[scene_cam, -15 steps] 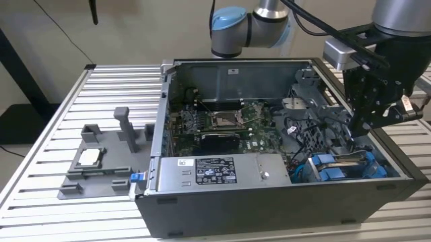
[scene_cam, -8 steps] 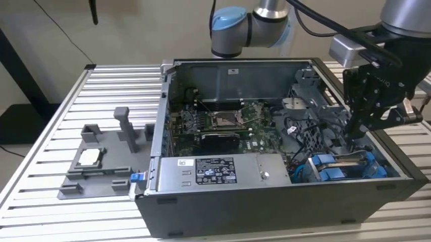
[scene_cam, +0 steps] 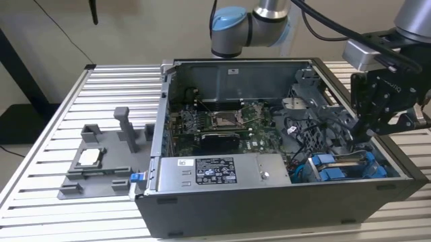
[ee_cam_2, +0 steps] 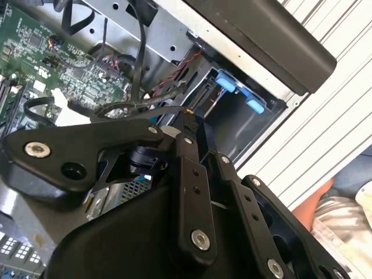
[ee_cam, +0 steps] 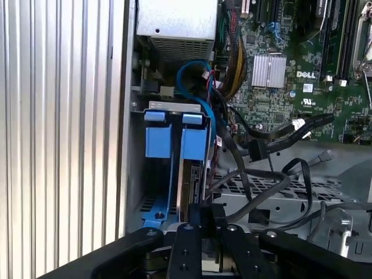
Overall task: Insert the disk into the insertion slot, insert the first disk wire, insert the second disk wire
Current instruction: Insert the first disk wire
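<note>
The disk (ee_cam: 189,180) sits edge-up inside the insertion slot (ee_cam: 158,141), a dark drive cage with blue plastic trim in the open computer case. In the exterior view the slot (scene_cam: 324,169) is at the case's front corner on the exterior view's right, with the disk (scene_cam: 352,160) silver between blue rails. My black gripper (scene_cam: 364,136) reaches down into the case just above it. In both wrist views the gripper (ee_cam: 201,212) (ee_cam_2: 187,116) is shut on a black wire connector at the disk's end. The black wire (ee_cam_2: 133,107) trails off toward the motherboard.
Loose black cables (ee_cam: 261,136) and a blue cable (ee_cam: 195,72) crowd the space beside the cage. The motherboard (scene_cam: 222,121) and grey power supply (scene_cam: 215,171) fill the case. A grey fixture tray (scene_cam: 94,164) lies on the slatted table (scene_cam: 47,201).
</note>
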`<state>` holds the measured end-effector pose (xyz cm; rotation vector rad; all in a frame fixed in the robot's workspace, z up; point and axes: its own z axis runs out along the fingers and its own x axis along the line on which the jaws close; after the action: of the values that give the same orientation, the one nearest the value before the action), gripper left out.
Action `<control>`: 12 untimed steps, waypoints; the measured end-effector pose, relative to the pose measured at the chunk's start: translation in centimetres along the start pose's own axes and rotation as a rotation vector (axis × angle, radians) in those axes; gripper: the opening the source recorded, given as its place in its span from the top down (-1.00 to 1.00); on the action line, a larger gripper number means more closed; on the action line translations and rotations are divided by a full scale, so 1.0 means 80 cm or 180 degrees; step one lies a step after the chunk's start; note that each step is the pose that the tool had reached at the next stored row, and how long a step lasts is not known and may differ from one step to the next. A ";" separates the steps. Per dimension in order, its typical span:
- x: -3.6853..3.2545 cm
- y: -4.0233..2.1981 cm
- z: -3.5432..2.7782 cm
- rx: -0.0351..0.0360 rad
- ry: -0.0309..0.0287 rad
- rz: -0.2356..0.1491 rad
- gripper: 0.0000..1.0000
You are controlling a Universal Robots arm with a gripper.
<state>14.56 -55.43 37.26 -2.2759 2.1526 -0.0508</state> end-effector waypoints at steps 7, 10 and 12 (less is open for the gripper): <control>0.0032 -0.0121 0.0052 -0.0152 -0.0017 -0.0002 0.62; 0.0041 -0.0135 0.0079 -0.0199 -0.0021 0.0004 0.62; 0.0043 -0.0133 0.0103 -0.0211 -0.0021 0.0039 0.62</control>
<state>15.66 -55.73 36.47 -2.2938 2.1973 0.0287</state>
